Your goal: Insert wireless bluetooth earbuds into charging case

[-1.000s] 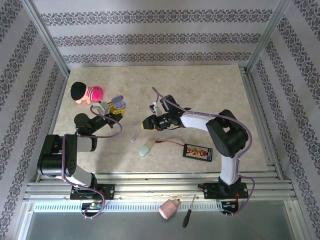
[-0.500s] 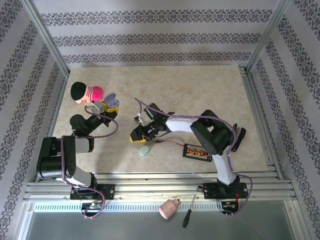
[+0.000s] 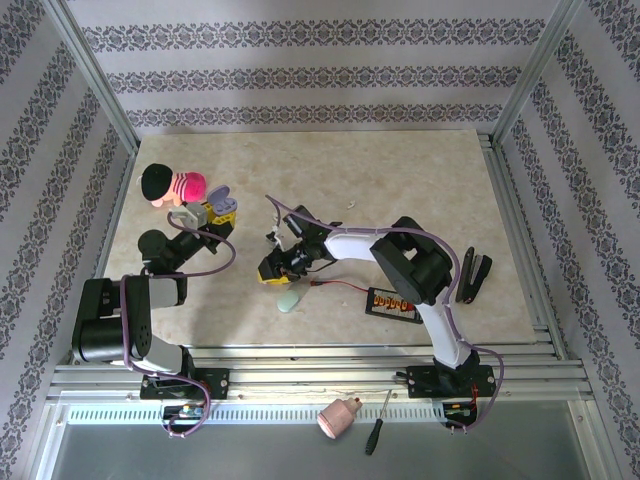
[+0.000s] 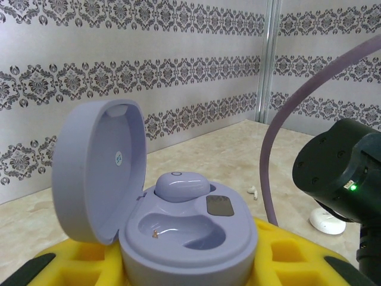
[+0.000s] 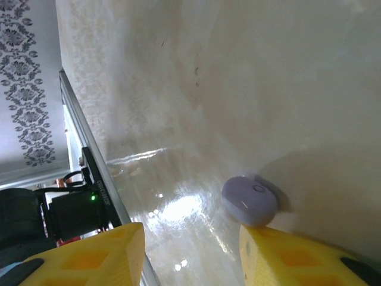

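We see our left pincer (image 3: 215,212) clamped on the open lavender case (image 4: 178,229), one bud (image 4: 181,186) seated inside. Right of the case, our right pincer (image 5: 190,253) stands open low over the bench (image 5: 238,89), a loose bud (image 5: 250,201) just beside one finger.

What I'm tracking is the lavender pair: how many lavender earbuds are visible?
2. One lavender earbud sits in the open lavender case held by the left gripper; the other lies on the table beside one of the right gripper's open jaws.

A robotics lab cell: aluminium frame (image 3: 95,80), wallpaper-printed backdrop panels (image 3: 300,60), marble-look tabletop (image 3: 400,170).
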